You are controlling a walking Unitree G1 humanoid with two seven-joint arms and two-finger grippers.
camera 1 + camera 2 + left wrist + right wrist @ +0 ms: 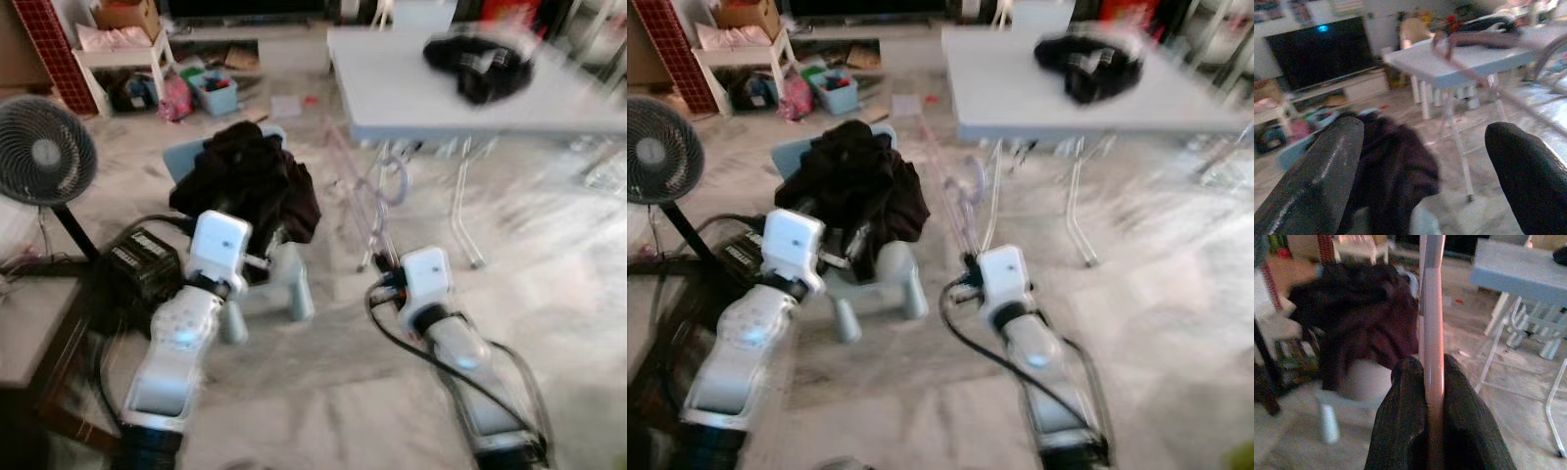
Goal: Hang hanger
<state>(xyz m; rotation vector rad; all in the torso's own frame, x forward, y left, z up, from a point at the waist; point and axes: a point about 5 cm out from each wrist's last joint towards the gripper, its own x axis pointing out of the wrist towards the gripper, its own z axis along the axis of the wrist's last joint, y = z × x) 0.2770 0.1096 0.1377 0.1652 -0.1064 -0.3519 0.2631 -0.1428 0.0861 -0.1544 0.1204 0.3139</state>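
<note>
Glossy pink plastic hanger (pixel 1431 357)

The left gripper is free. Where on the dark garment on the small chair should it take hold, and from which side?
Probably the top of the dark garment, where the cloth bunches into a mound on the small chair. Coming from the robot's side, over the near edge, suits it: the left gripper is open right in front of the heap, with the cloth beyond its fingers.

Clothes (pixel 247 181) lie on the stool (pixel 284 279), left of the table (pixel 460 93).
</note>
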